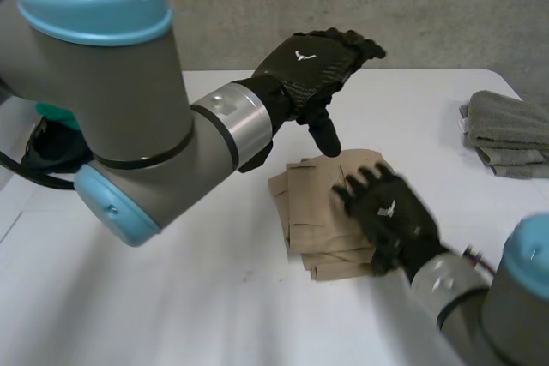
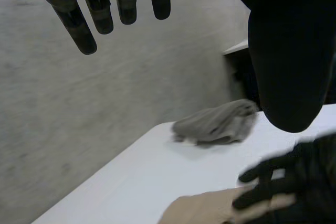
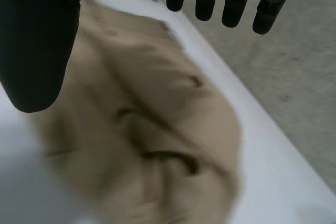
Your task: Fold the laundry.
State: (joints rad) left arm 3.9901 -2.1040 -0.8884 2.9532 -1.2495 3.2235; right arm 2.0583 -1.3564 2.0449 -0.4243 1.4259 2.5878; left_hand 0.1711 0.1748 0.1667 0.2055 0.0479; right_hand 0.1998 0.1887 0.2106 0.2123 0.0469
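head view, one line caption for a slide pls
Open left hand raised over a folded tan garment, open right hand low above it; grey cloths piled on the table at right.

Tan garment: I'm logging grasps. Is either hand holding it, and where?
Nothing is held: the left hand hangs open above the tan garment; the right hand spreads straight fingers over it.

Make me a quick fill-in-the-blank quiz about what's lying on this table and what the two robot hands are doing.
1. The tan garment lies folded on a ____ table.
2. The grey cloth sits folded near the table's edge on the robot's ____ side.
3. The left robot hand and the right robot hand have open fingers and hold ____.

Missing words: white; right; nothing.
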